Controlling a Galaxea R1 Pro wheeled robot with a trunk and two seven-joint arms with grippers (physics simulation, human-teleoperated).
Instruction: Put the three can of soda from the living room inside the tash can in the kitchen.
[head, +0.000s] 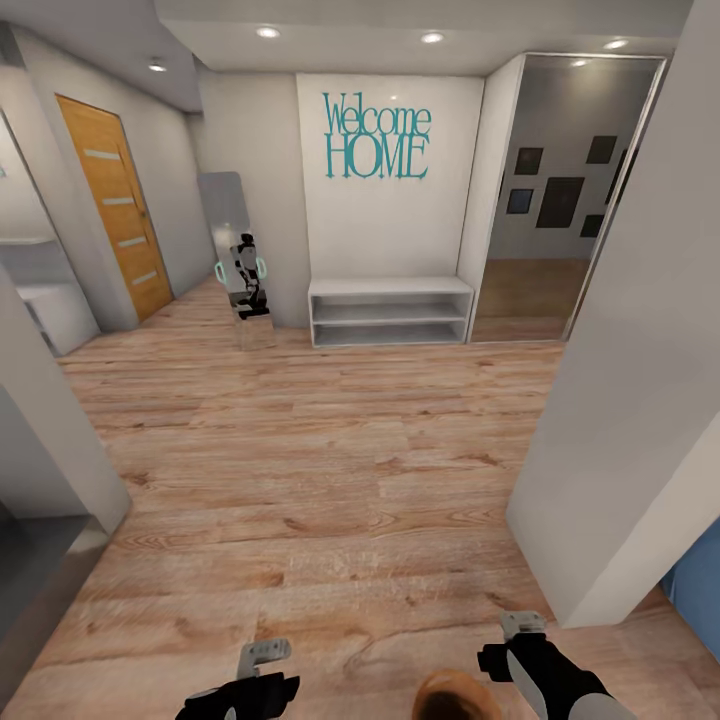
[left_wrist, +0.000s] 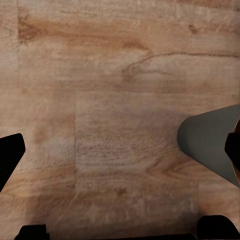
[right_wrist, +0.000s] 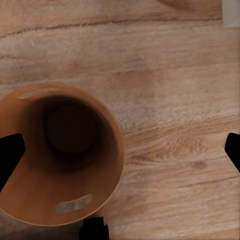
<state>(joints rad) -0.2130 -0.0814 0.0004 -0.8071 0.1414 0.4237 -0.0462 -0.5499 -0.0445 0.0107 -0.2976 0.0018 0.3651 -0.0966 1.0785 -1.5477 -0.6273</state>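
The tash can (right_wrist: 107, 170), a round brown-copper bin with a dark empty inside, stands on the light wood floor right under my right gripper (right_wrist: 120, 150). Its top also peeks in at the bottom edge of the head view, the tash can (head: 455, 700) between my two arms. My right gripper (head: 522, 625) is open, fingers wide apart, nothing held. My left gripper (head: 262, 655) hangs open over bare floor (left_wrist: 100, 100). No can of soda is in view. I am in a white hall; kitchen and living room are out of view.
A white wall corner (head: 620, 400) stands close on the right, another (head: 50, 440) on the left. Ahead are a low white shelf (head: 390, 310) under teal "Welcome HOME" lettering (head: 377, 135), an orange door (head: 115, 210) and a tall framed mirror.
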